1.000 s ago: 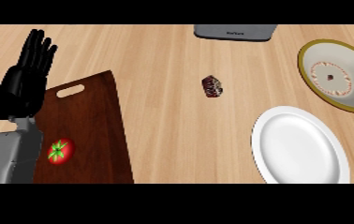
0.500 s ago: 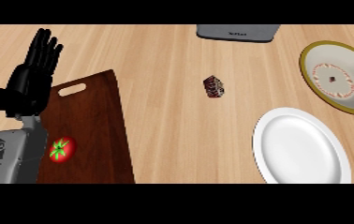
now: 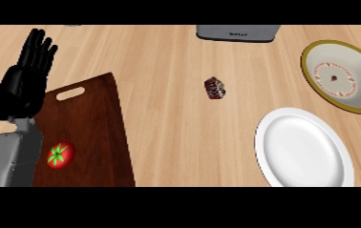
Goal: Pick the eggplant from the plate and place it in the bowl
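Note:
A small dark purple-brown chunk (image 3: 217,88) lies on the bare wooden counter near the middle, off any dish. The white plate (image 3: 303,148) at the lower right holds nothing. At the right edge stands a bowl (image 3: 335,75) with an olive-yellow rim and a pale patterned inside. My left hand (image 3: 26,79) shows at the far left, open with its fingers straight and pointing up, far from the chunk. The right hand is out of view.
A dark brown cutting board (image 3: 88,131) with a handle slot lies at the lower left, a red tomato (image 3: 60,155) with a green stem on it. A grey appliance (image 3: 237,32) sits at the counter's far edge.
The left hand has barely moved along the left edge. The chunk, plate and bowl have stayed in place.

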You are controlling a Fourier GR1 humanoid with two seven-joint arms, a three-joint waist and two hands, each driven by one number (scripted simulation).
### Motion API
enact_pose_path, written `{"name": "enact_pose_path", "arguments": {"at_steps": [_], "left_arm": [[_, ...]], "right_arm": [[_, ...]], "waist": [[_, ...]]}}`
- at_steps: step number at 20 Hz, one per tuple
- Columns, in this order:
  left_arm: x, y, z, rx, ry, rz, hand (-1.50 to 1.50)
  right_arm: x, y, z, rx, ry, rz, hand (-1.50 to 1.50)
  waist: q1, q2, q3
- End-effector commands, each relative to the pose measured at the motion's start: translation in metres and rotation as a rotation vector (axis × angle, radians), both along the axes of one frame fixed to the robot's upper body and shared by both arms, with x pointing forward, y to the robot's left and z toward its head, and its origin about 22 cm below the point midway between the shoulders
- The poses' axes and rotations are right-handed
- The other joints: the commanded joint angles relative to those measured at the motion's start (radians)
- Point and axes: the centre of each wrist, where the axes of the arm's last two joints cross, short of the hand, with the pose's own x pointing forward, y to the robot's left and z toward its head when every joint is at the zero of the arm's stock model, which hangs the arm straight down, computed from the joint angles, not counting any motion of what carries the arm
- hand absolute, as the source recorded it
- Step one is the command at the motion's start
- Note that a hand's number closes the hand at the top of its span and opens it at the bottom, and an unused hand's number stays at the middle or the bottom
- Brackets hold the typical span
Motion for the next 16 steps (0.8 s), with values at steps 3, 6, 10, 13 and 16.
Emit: {"name": "enact_pose_path", "arguments": {"at_steps": [3,6,10,13,16], "left_arm": [[-0.002,0.002,-0.003,0.001,0.01,0.03,0.0],[0.003,0.009,-0.009,-0.006,-0.004,0.018,0.0],[0.002,0.005,-0.001,-0.014,-0.017,0.008,0.0],[0.0,0.008,0.002,0.001,-0.012,0.01,0.0],[0.001,-0.001,0.004,-0.01,-0.023,0.008,0.0]], "right_arm": [[0.021,0.025,-0.058,-0.065,0.049,0.065,1.5],[0.038,0.041,-0.062,-0.024,0.104,-0.05,1.5],[0.039,0.047,-0.085,0.09,0.174,-0.085,-1.5],[0.036,0.047,-0.101,0.243,0.171,-0.076,-1.5],[0.037,0.055,-0.115,0.391,0.129,-0.047,-1.5]], "waist": [[-0.028,-0.004,0.0],[-0.013,0.005,0.0],[-0.008,0.006,0.001],[-0.003,0.009,0.003],[-0.015,0.005,0.003]]}}
